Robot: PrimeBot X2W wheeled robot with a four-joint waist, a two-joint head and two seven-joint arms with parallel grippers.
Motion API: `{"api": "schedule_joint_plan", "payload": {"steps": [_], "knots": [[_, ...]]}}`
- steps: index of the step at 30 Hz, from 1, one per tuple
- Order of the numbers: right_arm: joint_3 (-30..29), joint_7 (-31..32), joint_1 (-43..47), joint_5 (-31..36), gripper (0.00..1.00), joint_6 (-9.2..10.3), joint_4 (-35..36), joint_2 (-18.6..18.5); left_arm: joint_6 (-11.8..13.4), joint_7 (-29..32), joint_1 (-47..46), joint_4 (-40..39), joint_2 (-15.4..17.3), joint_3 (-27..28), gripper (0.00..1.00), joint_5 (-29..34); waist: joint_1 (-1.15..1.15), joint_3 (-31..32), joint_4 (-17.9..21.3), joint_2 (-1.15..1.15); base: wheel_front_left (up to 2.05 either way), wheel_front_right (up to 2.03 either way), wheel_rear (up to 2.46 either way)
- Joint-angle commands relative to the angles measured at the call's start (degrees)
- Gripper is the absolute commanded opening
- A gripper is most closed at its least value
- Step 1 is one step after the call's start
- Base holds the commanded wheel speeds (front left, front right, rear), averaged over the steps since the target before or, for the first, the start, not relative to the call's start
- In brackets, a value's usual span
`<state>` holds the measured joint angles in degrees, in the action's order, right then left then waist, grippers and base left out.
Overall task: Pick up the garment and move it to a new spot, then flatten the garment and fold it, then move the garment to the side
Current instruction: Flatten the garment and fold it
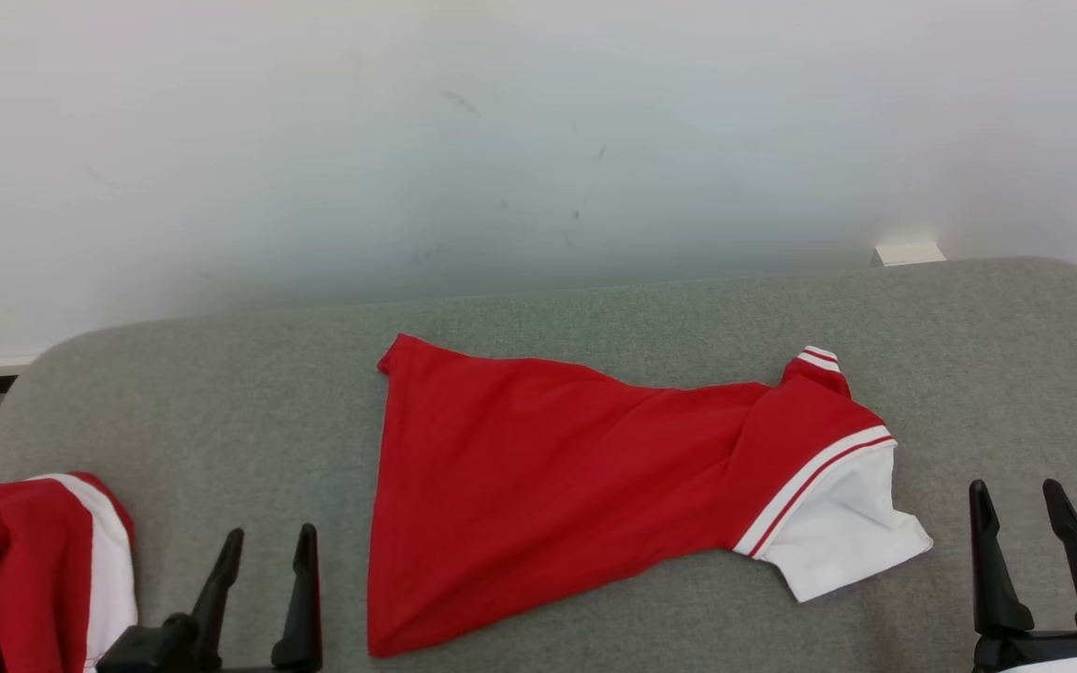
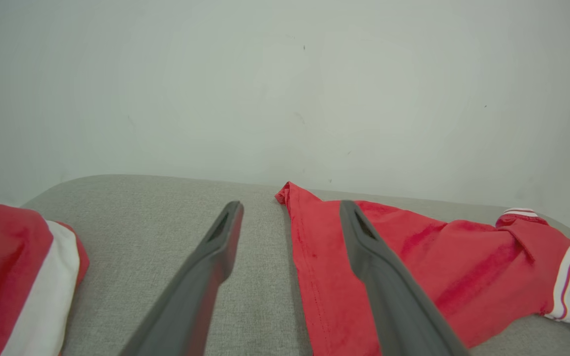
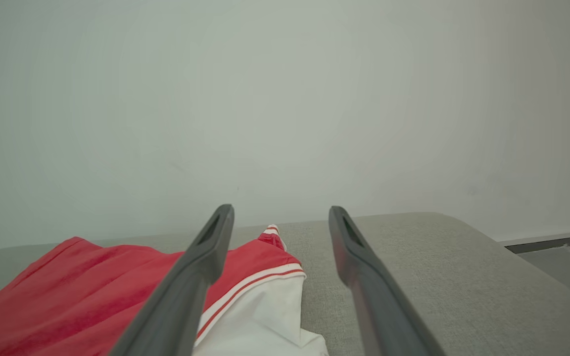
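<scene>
Head view: red garment with white sleeve, laid out mid-way across grey padded surface. Left gripper: fingers spread, empty, near garment's lower hem. Right gripper: fingers spread, empty, just beside sleeve. Second red-and-white garment: bunched, far left.

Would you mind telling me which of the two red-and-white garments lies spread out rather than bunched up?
The middle garment: it lies spread out, its white sleeve toward the right gripper. The other garment sits bunched by the left gripper.
</scene>
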<state>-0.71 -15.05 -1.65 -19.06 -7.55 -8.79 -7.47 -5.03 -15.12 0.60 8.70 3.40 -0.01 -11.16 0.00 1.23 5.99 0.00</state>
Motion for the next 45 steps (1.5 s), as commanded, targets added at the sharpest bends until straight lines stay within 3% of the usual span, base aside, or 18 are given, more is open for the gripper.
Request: {"api": "schedule_joint_plan", "payload": {"steps": [1,7,15,26,33,45], "knots": [[-0.52,-0.16,0.5,-0.01,1.0,0.13,0.33,-0.33,-0.3,-0.03,-0.25,0.11,-0.03,0.3,1.0,0.66,0.0,0.02,-0.03,0.0,0.0,0.0,0.0],[-1.37,-0.16,-0.17,-0.5,1.0,0.13,-1.29,-1.4,-1.01,-0.03,-0.52,0.44,-0.22,-0.64,1.0,1.15,0.0,0.19,-0.18,0.0,0.0,0.0,0.0],[-2.52,6.83,-2.6,-3.83,1.0,0.13,-9.18,-3.54,-1.92,0.86,-1.77,4.75,0.24,-4.1,1.0,1.58,0.0,-0.27,-2.18,0.0,0.0,0.0,0.0],[0.04,22.44,-12.23,-8.64,1.0,0.13,-21.9,-5.87,-2.4,13.62,-4.6,7.83,2.42,-10.29,1.0,-2.11,0.0,-3.82,-3.96,0.0,0.0,0.0,0.0],[3.41,28.03,-18.05,-12.35,1.0,0.12,-29.91,-6.87,-2.48,18.24,-7.64,7.36,4.1,-14.64,1.0,-3.29,0.0,-7.48,-6.07,0.0,0.0,0.0,0.0],[8.75,28.77,-21.34,-16.03,0.98,0.12,-38.91,-5.85,-2.51,24.59,-8.84,8.25,6.37,-19.03,1.0,-6.75,0.0,-8.36,-6.38,0.0,0.0,0.0,0.0]]}}
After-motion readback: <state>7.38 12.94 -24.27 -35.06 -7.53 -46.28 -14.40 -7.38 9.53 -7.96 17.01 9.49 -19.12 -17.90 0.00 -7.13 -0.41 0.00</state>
